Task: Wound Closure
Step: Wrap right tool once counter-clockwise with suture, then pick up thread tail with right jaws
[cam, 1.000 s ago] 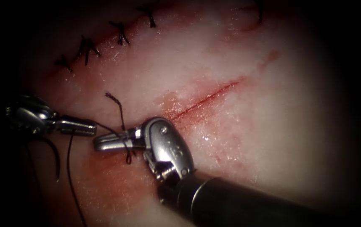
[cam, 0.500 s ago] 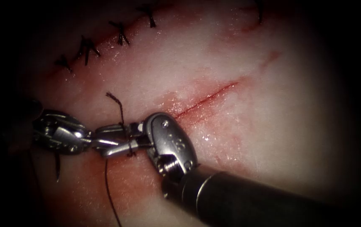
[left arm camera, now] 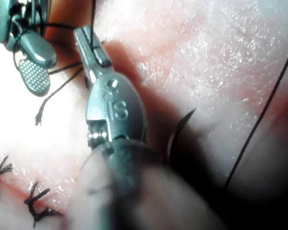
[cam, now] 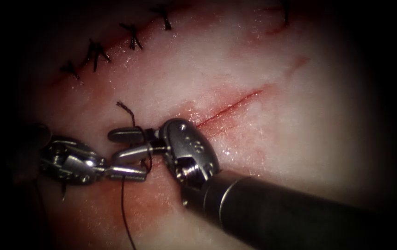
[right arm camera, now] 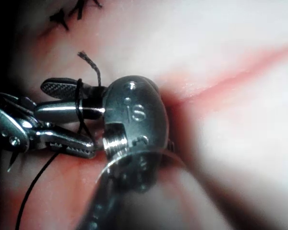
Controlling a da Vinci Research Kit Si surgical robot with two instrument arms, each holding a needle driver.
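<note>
Here: left gripper [cam: 127,172] clamped on thread [cam: 123,203]; right gripper [cam: 123,144] agape, thread-wrapped; needle [left arm camera: 175,132] half-hidden behind left shaft.

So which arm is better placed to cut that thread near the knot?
Probably neither: the right tool has the thread around its open jaws, and both are grippers. The left tool holds the thread.

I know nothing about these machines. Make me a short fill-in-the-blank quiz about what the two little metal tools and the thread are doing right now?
1. The right tool has its two jaws ____.
2. The left tool has its jaws shut on the ____.
3. The dark thread is looped around the right tool's ____.
4. Finished stitches sit in a row on the ____.

Missing words: open; thread; jaws; tissue
</note>
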